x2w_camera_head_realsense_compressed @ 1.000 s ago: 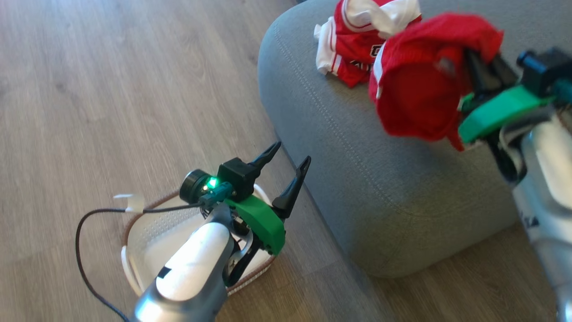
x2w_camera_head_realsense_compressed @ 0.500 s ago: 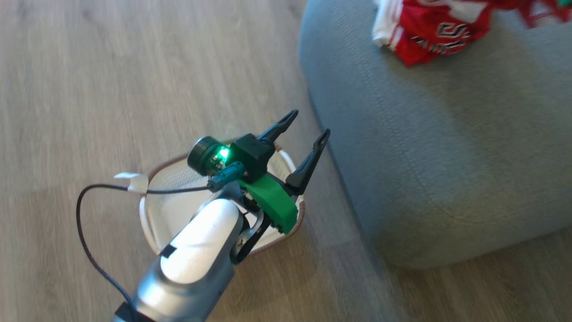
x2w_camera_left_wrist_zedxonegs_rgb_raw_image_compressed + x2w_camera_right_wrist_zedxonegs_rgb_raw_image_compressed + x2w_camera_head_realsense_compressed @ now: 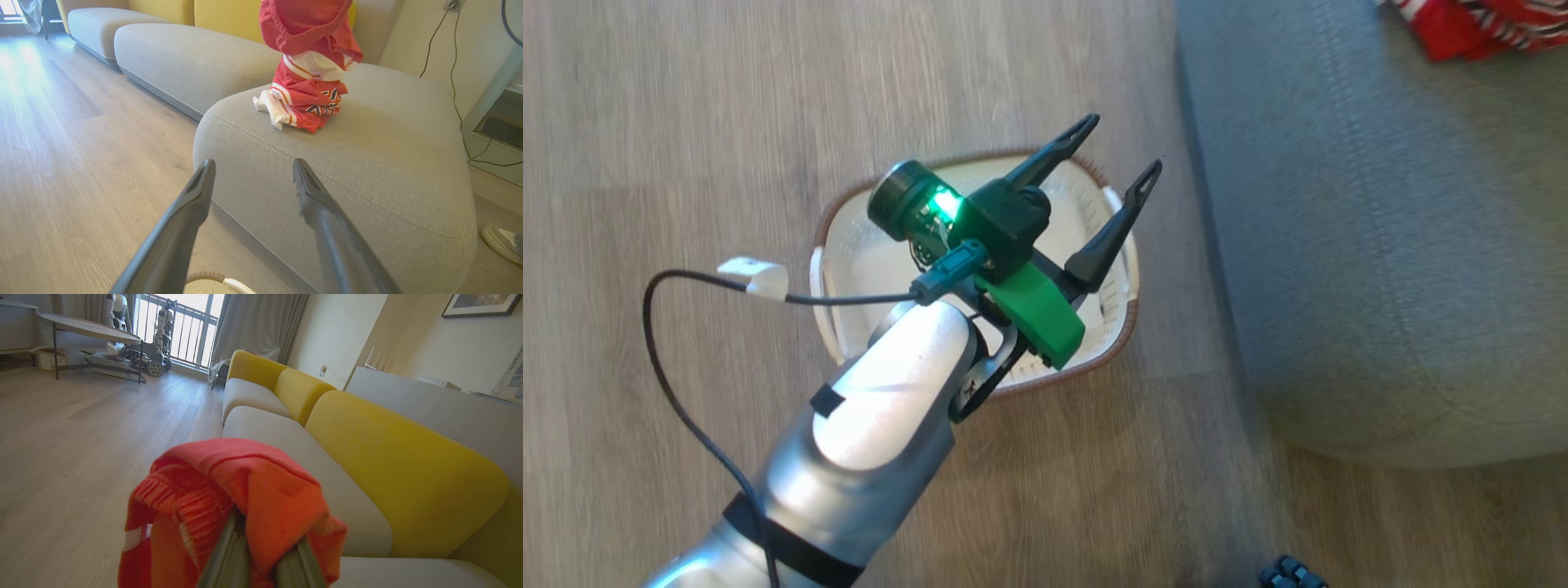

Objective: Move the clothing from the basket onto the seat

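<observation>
Wood floor point(image 3: 686, 98) carries the basket point(image 3: 866, 245) just beside the seat point(image 3: 367, 163). The left gripper point(image 3: 1123, 145) hovers above the basket, fingers spread wide, holding nothing. The right gripper point(image 3: 263, 547) is clamped on a red garment point(image 3: 229, 486), which hangs above the jersey point(image 3: 304, 102) lying on the seat.

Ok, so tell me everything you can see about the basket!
The basket is a small oval tub of white plastic, dotted with tiny holes, with a brown woven-looking rim and a white handle on each side. It sits upright on the wooden floor, close beside the grey seat with a gap between. The part that shows holds no clothes. The left hand hangs open above it, and its arm hides the middle.
</observation>
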{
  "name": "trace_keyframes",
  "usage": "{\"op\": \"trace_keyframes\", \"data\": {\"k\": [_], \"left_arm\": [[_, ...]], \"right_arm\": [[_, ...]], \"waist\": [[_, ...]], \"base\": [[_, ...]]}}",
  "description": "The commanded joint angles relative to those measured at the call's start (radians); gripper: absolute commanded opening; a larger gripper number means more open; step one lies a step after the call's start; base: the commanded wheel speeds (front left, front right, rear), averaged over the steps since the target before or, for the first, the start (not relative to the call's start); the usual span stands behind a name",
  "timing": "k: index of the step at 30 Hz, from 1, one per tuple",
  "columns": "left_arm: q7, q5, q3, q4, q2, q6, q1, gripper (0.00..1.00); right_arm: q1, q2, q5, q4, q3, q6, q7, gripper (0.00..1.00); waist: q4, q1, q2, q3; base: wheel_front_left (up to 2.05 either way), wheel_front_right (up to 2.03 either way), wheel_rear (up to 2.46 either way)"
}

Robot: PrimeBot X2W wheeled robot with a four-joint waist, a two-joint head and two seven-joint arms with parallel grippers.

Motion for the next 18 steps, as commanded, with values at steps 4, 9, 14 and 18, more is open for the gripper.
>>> {"op": "trace_keyframes", "data": {"k": [4, 9, 14, 18], "left_arm": [[-0.008, 0.01, 0.026, -0.045, 0.018, 0.003, -0.037, 1.0], [-0.006, 0.01, 0.022, -0.048, 0.028, 0.003, -0.04, 1.0], [-0.001, 0.008, 0.023, -0.051, 0.039, 0.005, -0.044, 1.0], [0.004, 0.007, 0.02, -0.056, 0.045, 0.008, -0.044, 1.0]], "right_arm": [[-0.012, 0.0, -0.018, 0.032, -0.018, 0.0, -0.014, 0.0], [0.016, 0.007, -0.03, 0.112, -0.034, 0.0, -0.026, 0.0], [0.041, 0.022, -0.032, 0.169, -0.04, 0.0, -0.037, 0.0], [0.068, 0.035, -0.042, 0.22, -0.03, 0.0, -0.043, 0.0]], "waist": [[0.018, -0.0001, 0.0, 0.06], [0.013, -0.0001, 0.0, 0.075], [0.004, -0.0001, 0.0, 0.083], [-0.001, -0.0001, 0.0, 0.088]], "base": [[0.0, 0.0, 0.0], [0.0, 0.0, 0.0], [0.0, 0.0, 0.0], [0.0, 0.0, 0.0]]}}
